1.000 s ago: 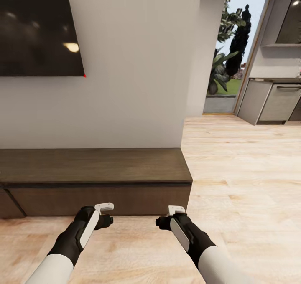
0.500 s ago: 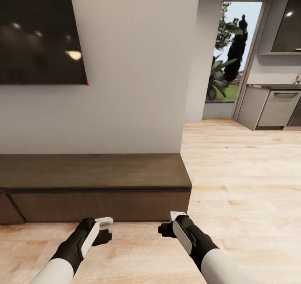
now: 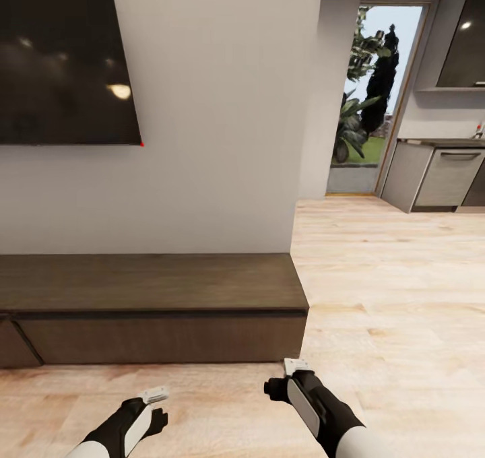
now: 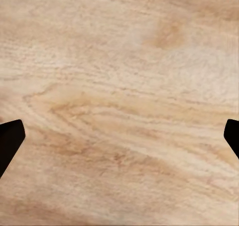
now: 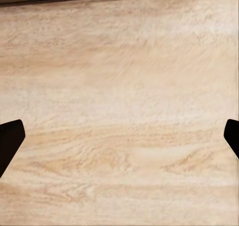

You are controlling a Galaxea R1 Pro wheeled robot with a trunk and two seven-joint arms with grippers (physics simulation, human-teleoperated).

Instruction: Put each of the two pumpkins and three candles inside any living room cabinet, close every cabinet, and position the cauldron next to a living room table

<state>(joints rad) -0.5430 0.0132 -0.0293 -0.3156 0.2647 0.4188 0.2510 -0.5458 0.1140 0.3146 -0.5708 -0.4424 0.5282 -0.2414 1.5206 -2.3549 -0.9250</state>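
The cabinet (image 3: 148, 289), a long low dark-brown wood unit, stands against the white wall with its flat fronts shut and its top bare. My left gripper (image 3: 156, 411) hangs over the plank floor just in front of it. In the left wrist view, the left gripper (image 4: 119, 136) has its dark fingertips (image 4: 9, 136) far apart with only floor between. My right gripper (image 3: 279, 377) is near the cabinet's right end. It is open too, and the right wrist view of the right gripper (image 5: 119, 138) has the cabinet's base along one edge.
A black wall TV (image 3: 64, 64) hangs above the cabinet. To the right, the light wood floor (image 3: 391, 296) runs open toward a glass doorway with plants (image 3: 367, 101) and grey kitchen units (image 3: 438, 175).
The whole picture has shifted, so the camera moved: cabinet and TV sit lower in the frame. Both arms have dropped toward the bottom edge, the left one more.
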